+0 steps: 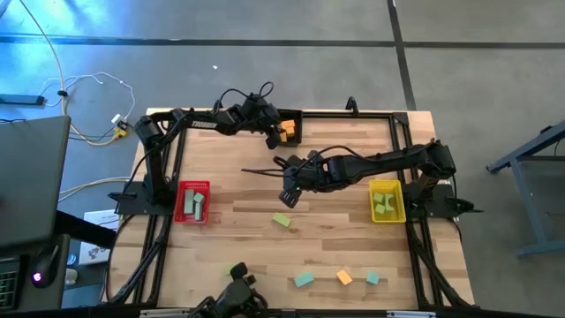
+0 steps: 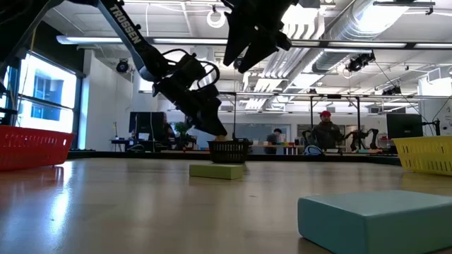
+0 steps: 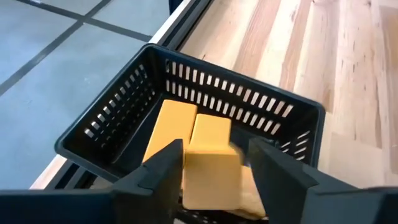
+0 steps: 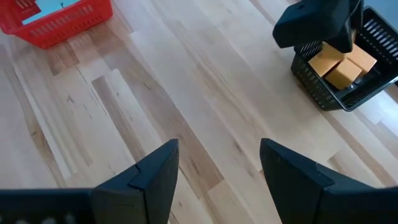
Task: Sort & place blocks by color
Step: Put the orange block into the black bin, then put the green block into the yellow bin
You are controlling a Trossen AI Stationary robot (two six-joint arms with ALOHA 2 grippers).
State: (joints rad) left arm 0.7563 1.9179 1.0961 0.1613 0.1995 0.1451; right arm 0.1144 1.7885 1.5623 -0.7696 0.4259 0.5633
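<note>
While left claw (image 3: 214, 171) hangs over black bin (image 3: 118, 118), fingers spread beside orange block (image 3: 211, 162) inside, right claw (image 4: 217, 168) gapes empty above desk (image 4: 186, 99) mid.

The room is a large open hall with exposed silver ducts (image 2: 395, 28) and long ceiling lights (image 2: 212, 41). A bright window (image 2: 42, 99) is at one side. The grey floor (image 1: 291, 53) has dark lines, with white cables (image 1: 84, 106) on it.

Bare wood under right hand (image 4: 217, 171), left hand (image 3: 214, 171) filling black bin (image 3: 112, 118) mouth
</note>
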